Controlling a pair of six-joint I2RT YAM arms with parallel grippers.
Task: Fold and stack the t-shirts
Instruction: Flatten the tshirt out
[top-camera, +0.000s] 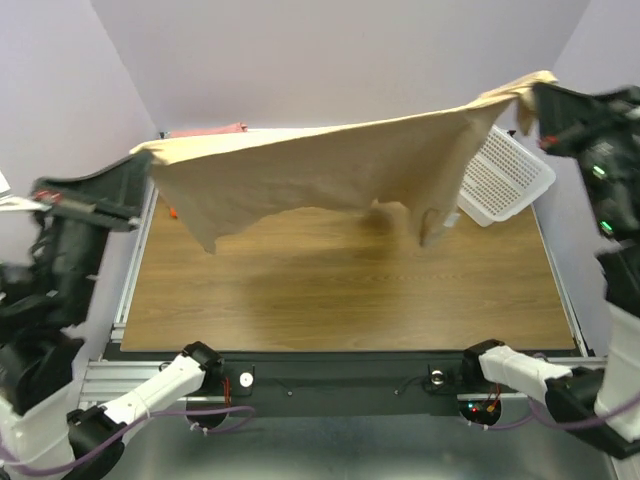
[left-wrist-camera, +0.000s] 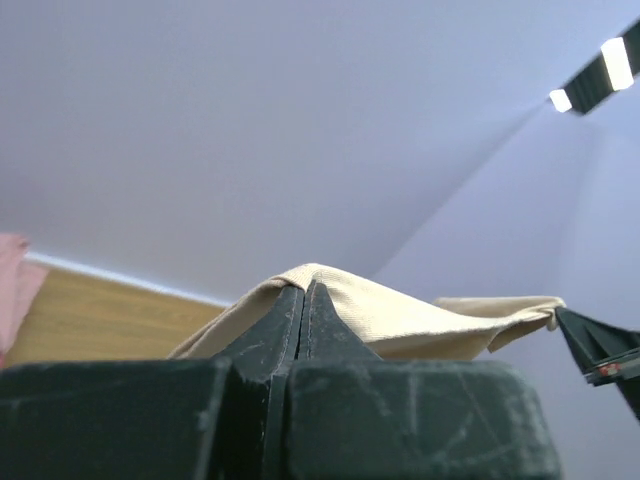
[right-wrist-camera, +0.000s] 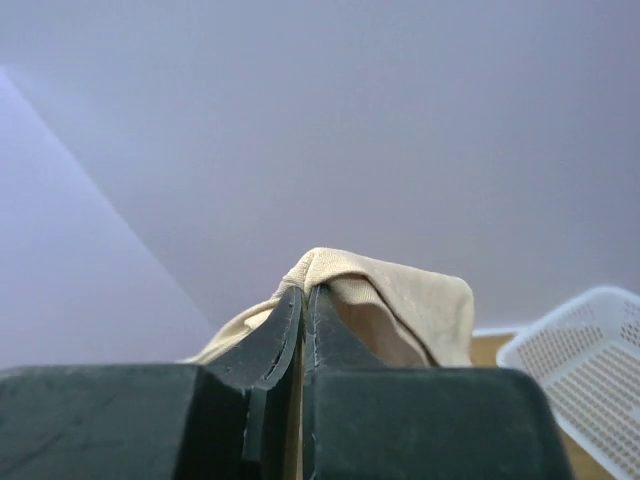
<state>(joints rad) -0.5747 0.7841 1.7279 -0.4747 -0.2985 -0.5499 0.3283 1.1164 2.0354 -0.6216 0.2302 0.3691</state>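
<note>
- Worktop (top-camera: 340, 290): wood-grain
- Tan t-shirt (top-camera: 330, 165): held aloft over the far half, stretched wide. Long axis runs left–right, roughly along the far edge, rising toward the far right corner. Loose edge hangs down; neck not discernible
- White basket (top-camera: 505, 175): far right corner
- Left end effector (left-wrist-camera: 305, 300), right end effector (right-wrist-camera: 305, 300): each clamped on an upper corner of the tee
- Pink tee (top-camera: 215, 130): far left corner
- Step, as judged: spreading before the fold; next, lower it flat under even tension
</note>
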